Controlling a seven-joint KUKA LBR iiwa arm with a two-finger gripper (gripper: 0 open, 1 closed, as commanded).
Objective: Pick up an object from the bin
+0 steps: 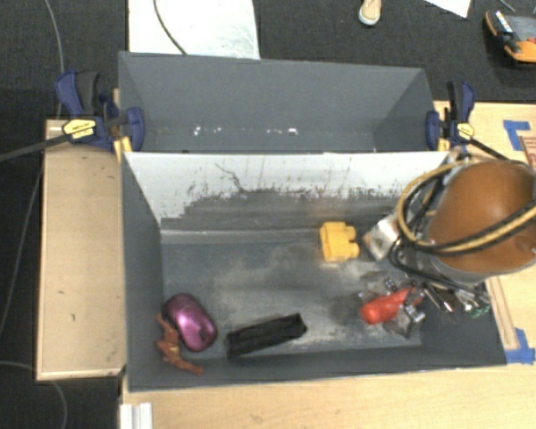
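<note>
My gripper (409, 314) is down at the right end of the bin floor, under the arm's orange dome. A small red thing (378, 309) with a rounded end lies right against its left side, touching it or partly inside it; the grip on it is hidden. A yellow block (338, 241) sits a little further back and to the left, apart from the gripper.
A black oblong thing (265, 333) lies near the bin's front wall in the middle. In the front left corner is a purple egg-shaped thing (189, 321) with a small brown-orange figure (173, 350) beside it. The arm and its cables cover the bin's right side.
</note>
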